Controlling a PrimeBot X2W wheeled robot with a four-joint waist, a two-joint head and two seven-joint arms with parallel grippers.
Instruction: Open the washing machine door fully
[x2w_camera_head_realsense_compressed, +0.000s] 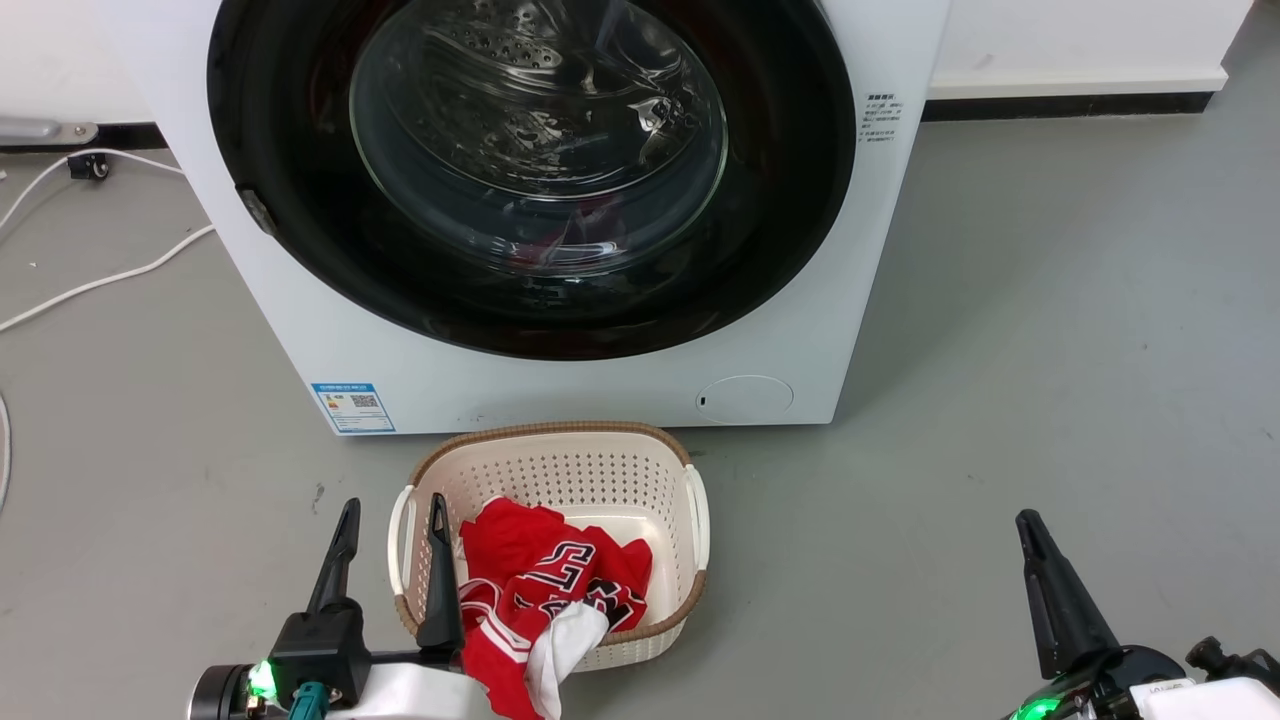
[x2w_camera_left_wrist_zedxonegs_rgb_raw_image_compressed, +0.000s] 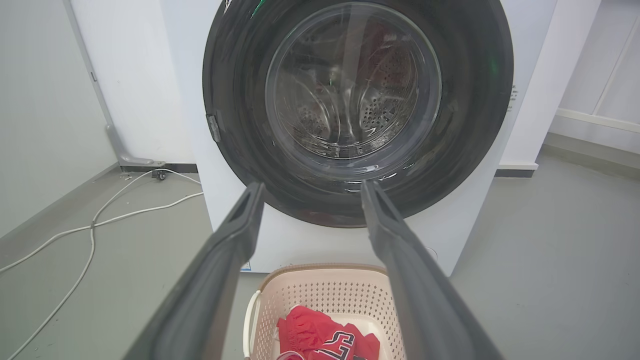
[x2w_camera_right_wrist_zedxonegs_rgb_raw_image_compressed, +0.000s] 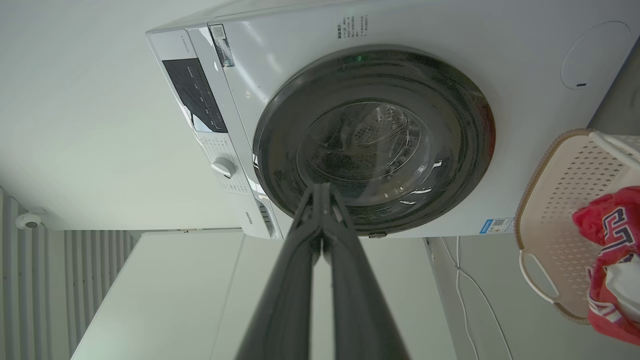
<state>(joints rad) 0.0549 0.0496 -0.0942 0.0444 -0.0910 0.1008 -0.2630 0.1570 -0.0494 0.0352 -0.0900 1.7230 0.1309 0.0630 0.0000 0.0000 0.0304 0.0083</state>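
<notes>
Floor (x2w_camera_head_realsense_compressed: 1050, 350): grey; we see it carrying the machine, the basket and the cable.
Washing machine (x2w_camera_head_realsense_compressed: 560, 385): a white front-loader standing against a pale wall, facing us.
Washing machine door (x2w_camera_head_realsense_compressed: 790, 200): a glossy black disc lying closed, flush in the machine's front. Its glass bowl shows us the perforated steel drum. We cannot tell whether the red patch low in the glass is laundry or a reflection.
Laundry basket (x2w_camera_head_realsense_compressed: 560, 465): cream perforated plastic with a brown rim, on the floor just in front of the machine.
Red jersey (x2w_camera_head_realsense_compressed: 540, 575): heaped in the basket, with white cloth spilling over the near rim.
Left hand (x2w_camera_head_realsense_compressed: 394, 505): fingers spread and holding nothing, over the basket's left rim, pointing at the door and well apart from it.
Right hand (x2w_camera_right_wrist_zedxonegs_rgb_raw_image_compressed: 323, 189): fingers pressed together on nothing, low at our right, apart from machine and basket.
White cable (x2w_camera_head_realsense_compressed: 110, 280): trailing across the floor left of the machine.
Round flap (x2w_camera_head_realsense_compressed: 745, 398): low on the front, right of centre.
Blue sticker (x2w_camera_head_realsense_compressed: 353, 406): at the front's lower left corner.
</notes>
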